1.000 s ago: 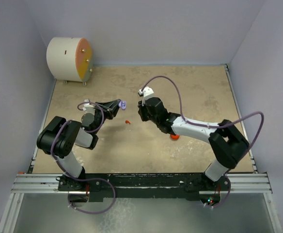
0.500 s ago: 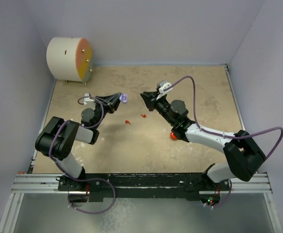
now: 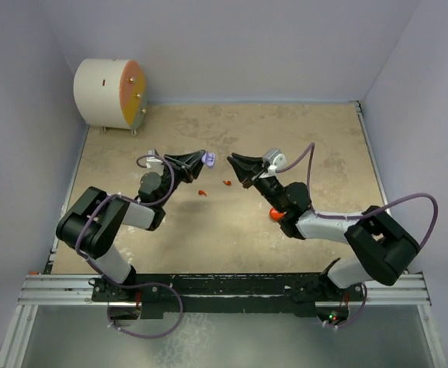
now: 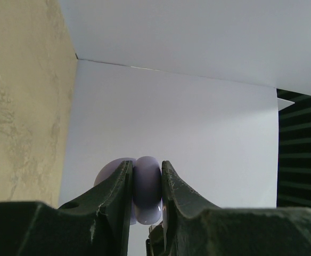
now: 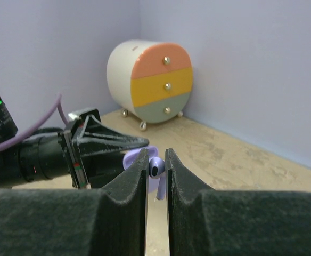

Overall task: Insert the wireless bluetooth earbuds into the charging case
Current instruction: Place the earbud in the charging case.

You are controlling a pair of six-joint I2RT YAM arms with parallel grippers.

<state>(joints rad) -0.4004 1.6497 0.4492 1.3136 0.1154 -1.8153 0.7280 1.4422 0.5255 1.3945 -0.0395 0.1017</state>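
Swung inward since a second ago, left gripper and right gripper now sit nose to nose.
Left fingers are clamped on the lavender charging case, holding it out; right fingers pinch a lavender earbud between them, just short of that case (lined up for insertion, I judge).

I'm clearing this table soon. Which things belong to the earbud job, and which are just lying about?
Job: lavender case in left gripper; lavender earbud in right gripper; red earbuds; red case, partly hidden.
Lying about: round drawer chest.
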